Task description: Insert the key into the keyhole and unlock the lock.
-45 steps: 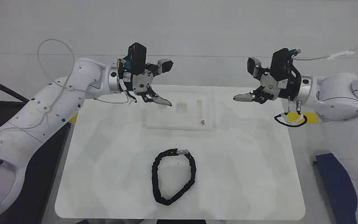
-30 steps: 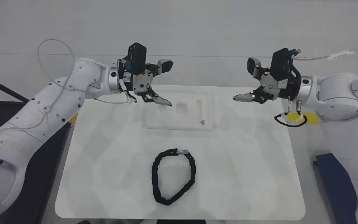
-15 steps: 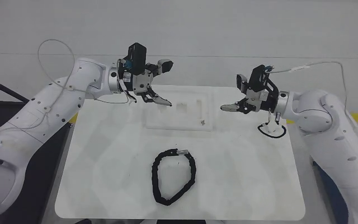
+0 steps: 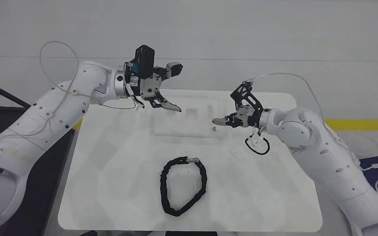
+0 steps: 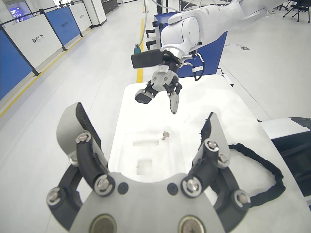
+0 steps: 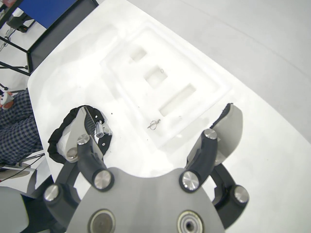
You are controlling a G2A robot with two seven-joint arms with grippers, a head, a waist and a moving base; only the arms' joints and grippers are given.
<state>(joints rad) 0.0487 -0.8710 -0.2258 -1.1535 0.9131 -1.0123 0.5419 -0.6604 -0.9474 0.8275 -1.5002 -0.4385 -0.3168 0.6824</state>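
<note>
Left gripper [image 5: 144, 115] and right gripper [image 6: 155, 109] hover, fingers [image 5: 69, 126] spread.

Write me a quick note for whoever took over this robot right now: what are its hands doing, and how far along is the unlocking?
The left gripper is open and empty, held above one end of the foam tray.
The right gripper is open and empty, hovering well above the key without touching it.
The key lies flat on the tray beside a recess.
The chain lock lies in a loop on the table, apart from the tray.
Done: nothing yet.
Left: grasp the key, steady the lock, insert, turn.
</note>
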